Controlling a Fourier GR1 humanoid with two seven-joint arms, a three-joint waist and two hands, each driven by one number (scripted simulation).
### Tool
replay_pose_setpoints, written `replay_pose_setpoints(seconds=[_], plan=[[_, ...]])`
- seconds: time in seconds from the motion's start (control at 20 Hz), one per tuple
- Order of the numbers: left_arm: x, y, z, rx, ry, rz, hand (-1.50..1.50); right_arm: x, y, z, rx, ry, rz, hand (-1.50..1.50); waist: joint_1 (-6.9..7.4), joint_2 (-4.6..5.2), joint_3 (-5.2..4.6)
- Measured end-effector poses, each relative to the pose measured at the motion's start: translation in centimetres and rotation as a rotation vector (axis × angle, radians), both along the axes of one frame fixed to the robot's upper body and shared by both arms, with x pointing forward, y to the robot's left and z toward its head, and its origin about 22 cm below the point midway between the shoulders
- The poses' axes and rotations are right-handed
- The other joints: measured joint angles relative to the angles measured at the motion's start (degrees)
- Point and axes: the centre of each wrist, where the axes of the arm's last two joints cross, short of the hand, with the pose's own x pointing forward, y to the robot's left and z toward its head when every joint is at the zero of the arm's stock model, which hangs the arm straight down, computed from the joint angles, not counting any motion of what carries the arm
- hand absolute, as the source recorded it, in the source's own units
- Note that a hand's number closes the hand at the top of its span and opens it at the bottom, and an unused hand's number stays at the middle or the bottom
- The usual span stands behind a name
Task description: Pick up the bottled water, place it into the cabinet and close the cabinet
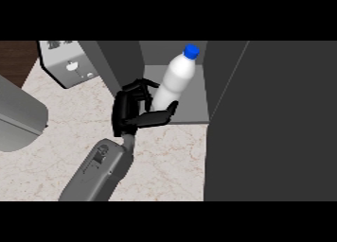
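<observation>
The bottled water (177,78) is inside the cabinet (189,111), in the open compartment and close to its left wall. It's a white bottle with a blue cap (191,51), and it's leaning, with the cap tipped toward the upper right and the bottom end lower left.

The left hand (129,111) has hold of it. The fingers (137,87) are curled in against the bottle's left side down low, and the thumb (161,116) comes across under them and touches the bottom part of the bottle, so it's pinched between the two. I can't tell if the base is actually sitting on the cabinet floor, since the hand covers that bit. The grey forearm (94,172) runs up from the near edge of the tabletop (164,160), left of the middle.

The cabinet door (276,123) stands open. It's a big dark panel that blocks the whole right side, from the far edge to the near one.

At the far left corner of the marble tabletop sits a grey box (63,66) with some white marks on its face. A big rounded grey thing (11,116) pokes in over the left edge, well apart from the hand.
</observation>
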Motion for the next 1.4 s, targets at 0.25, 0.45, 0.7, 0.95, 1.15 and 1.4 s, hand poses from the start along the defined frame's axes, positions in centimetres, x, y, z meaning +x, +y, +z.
replay_pose_setpoints(seconds=[0.25,0.45,0.7,0.95,1.15,1.4], plan=[[0.2,-0.5,-0.1,0.058,0.018,0.084,1.5,0.5,0.1,-0.3,0.009,-0.002,0.021,-1.5,-0.44,-0.16,0.17],[0.8,-0.8,0.2,0.099,0.031,0.12,1.5,0.5,0.1,-0.3,0.011,-0.004,0.03,-1.5,-1.28,-0.03,0.22],[6.1,-1.3,3.5,0.213,-0.01,0.069,1.5,0.6,0.3,-0.3,0.009,0.003,0.03,-1.5,-2.46,1.1,0.11],[8.7,-1.3,3.1,0.286,-0.024,0.083,1.5,0.5,0.2,-0.3,0.016,0.002,0.034,-1.5,-2.85,1.56,0.05],[10.0,-0.8,2.9,0.381,-0.028,0.118,1.5,0.4,-0.3,-0.1,0.007,0.0,0.038,-1.5,-3.12,1.77,0.05],[10.4,-0.4,1.9,0.475,-0.03,0.175,1.5,0.4,-0.7,-0.6,0.006,0.0,0.043,-1.5,-3.46,1.79,0.18]])
